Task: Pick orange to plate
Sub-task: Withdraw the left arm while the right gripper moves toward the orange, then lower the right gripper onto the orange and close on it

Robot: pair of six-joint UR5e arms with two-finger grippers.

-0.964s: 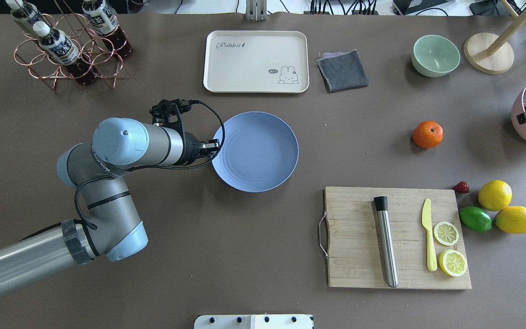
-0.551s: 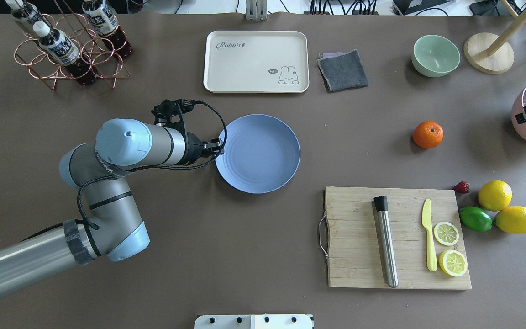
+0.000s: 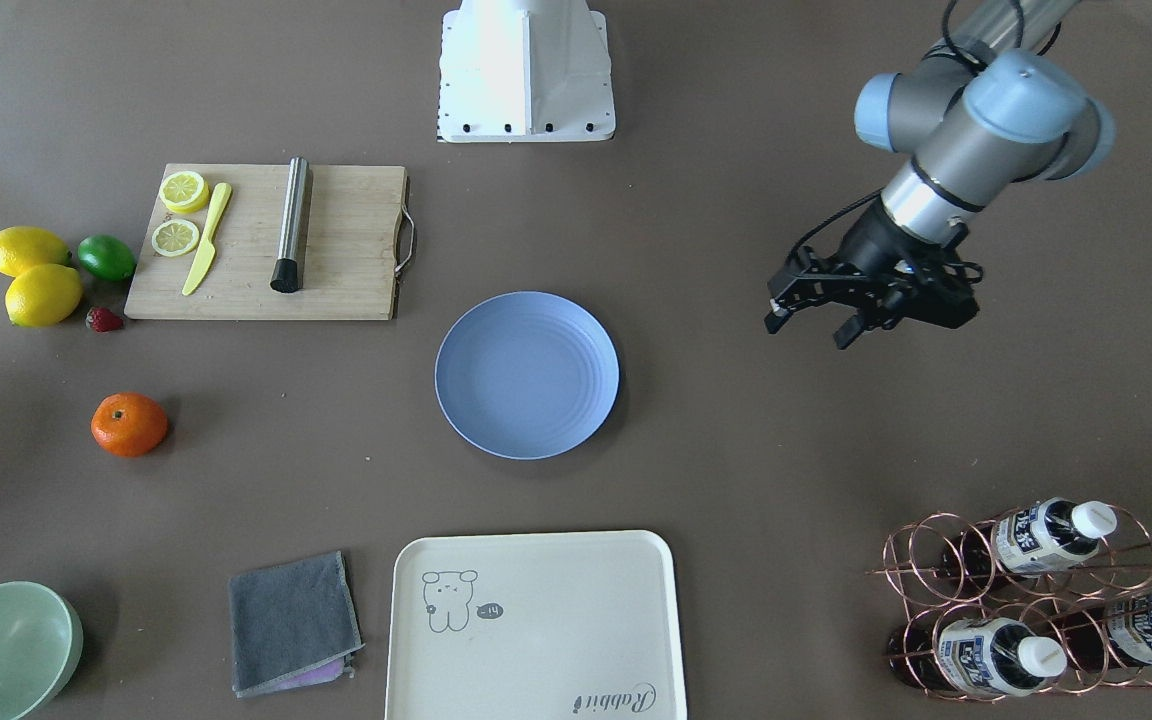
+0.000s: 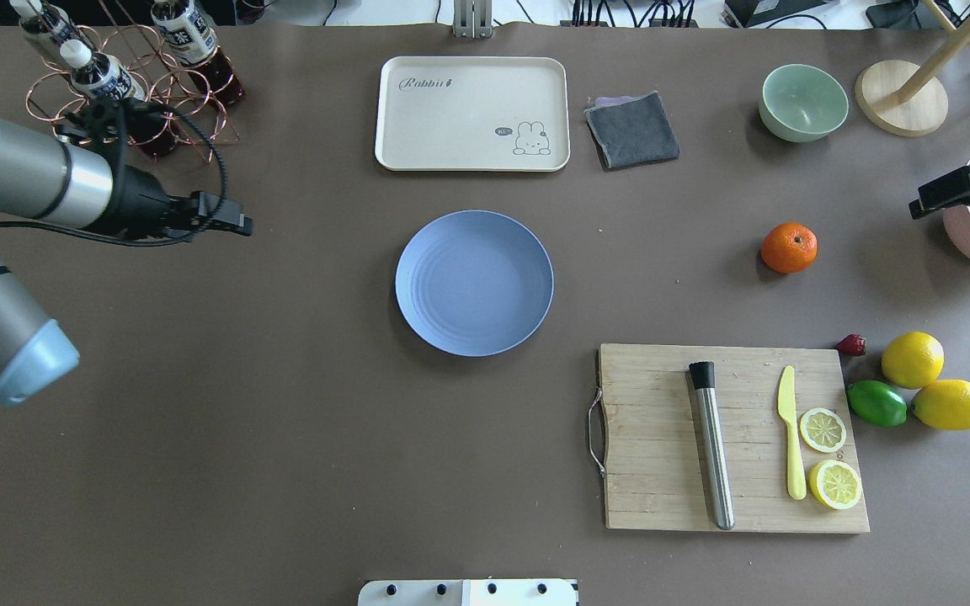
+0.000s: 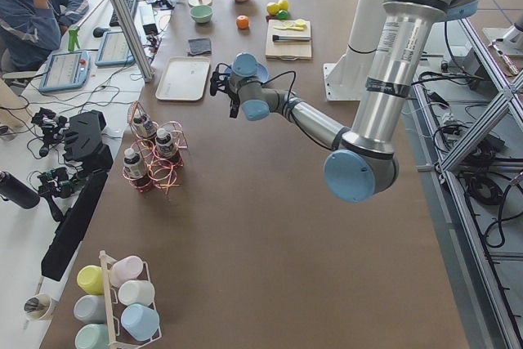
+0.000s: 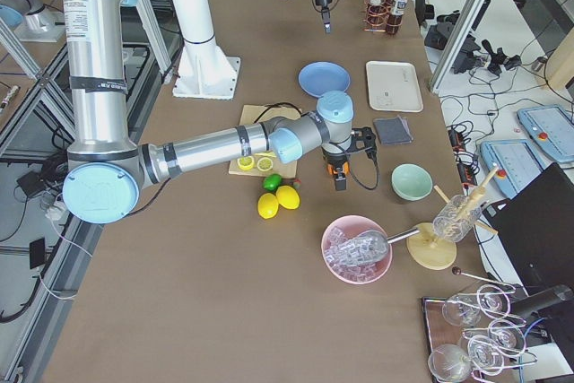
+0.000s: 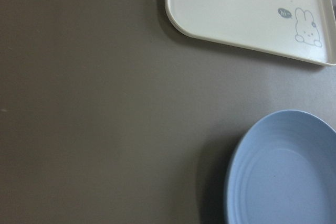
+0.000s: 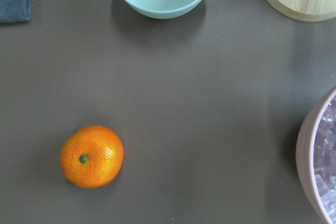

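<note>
Right pincer: fully open; hovering near, finding the orange lying toward the plate, slightly robotward.

Count on the table:
- orange: 1
- blue plate: 1
- cream tray: 1
- green bowl: 1
- grey cloth: 1
- cutting board: 1
- yellow knife: 1
- metal cylinder: 1
- lemon slices: 2
- whole lemons: 2
- lime: 1
- small red fruit: 1, probably a strawberry, too small to confirm
- copper wire rack: 1
- bottles in it: 3
- pink bowl of ice: 1
- round wooden stand base: 1
- robot arms: 2
</note>
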